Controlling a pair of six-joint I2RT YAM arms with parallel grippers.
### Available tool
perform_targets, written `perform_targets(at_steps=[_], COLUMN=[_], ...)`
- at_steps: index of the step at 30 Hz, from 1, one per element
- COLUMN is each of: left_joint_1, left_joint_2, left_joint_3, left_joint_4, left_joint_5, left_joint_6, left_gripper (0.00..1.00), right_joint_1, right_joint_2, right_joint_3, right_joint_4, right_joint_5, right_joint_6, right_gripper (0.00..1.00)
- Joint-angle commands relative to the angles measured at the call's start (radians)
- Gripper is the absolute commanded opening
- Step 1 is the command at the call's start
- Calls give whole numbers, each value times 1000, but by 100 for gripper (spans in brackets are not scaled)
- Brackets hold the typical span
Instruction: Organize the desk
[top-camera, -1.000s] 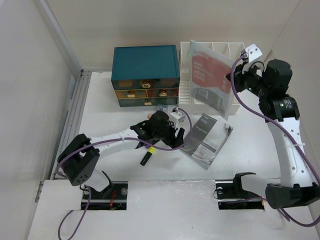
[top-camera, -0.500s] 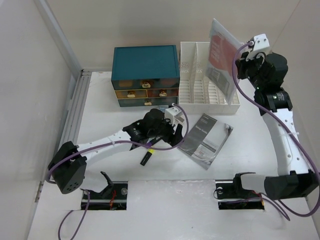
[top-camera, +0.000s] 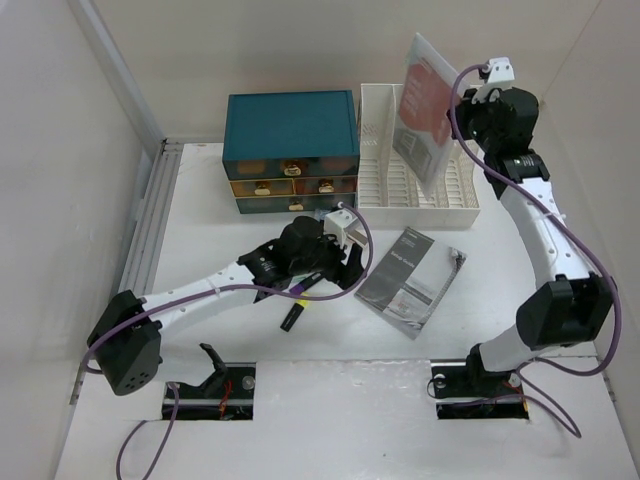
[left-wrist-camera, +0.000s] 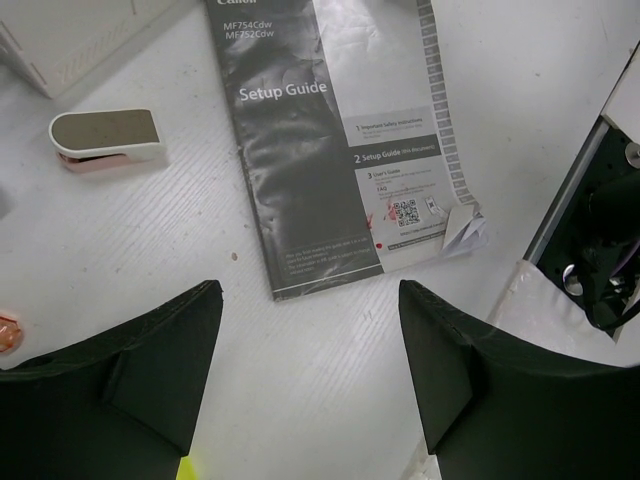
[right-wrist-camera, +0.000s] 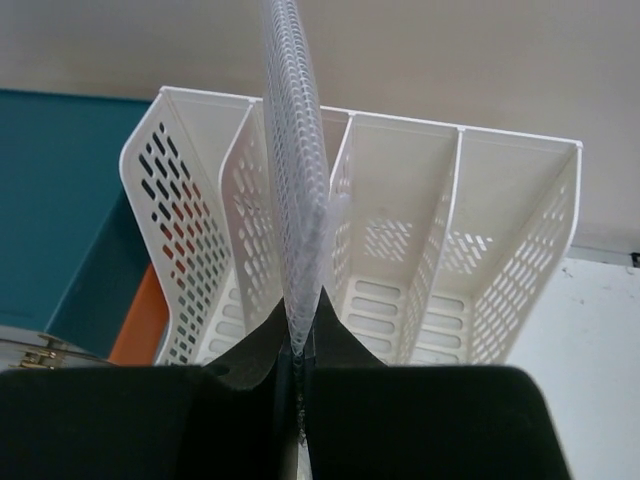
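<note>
Left wrist shows the desk (left-wrist-camera: 120, 260) below the spread left tool (left-wrist-camera: 308, 325).

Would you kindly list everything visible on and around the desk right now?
desk: one, white, under everything.
drawer box: one, teal, far edge, centre.
file rack: one, white, slotted, right of the drawer box.
mesh pouch: one, translucent with red sheet inside, upright over the rack.
setup guide: one, grey-black, flat on the desk, centre-right.
markers: two, one black with yellow, one black with purple, near the left arm.
stapler-like item: one, white-pink, grey top, beside the guide.
left arm: one, white-black, jaws open, empty, over the desk.
right arm: one, white-black, jaws shut on the pouch.
</note>
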Motion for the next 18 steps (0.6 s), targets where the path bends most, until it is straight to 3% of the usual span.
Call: perform_targets(at_steps=[1,6,18], left_joint_1=[-3,-3,-3], left_joint_2=[-42,-42,-14], left_joint_3=[18,18,18], left_joint_4=[11,11,11], left_joint_5=[-9,-9,-9], left_joint_6=[13,13,13], left_gripper=[68,68,70], right_joint_1=[8,44,110], right_joint_2=[-13,-13,-52], right_joint_3=[56,-66,-318], right_joint_4=[230,414,558], right_joint_5=[-37,-6,110], right_joint_6=[94,140,203], right_gripper=[0,0,0])
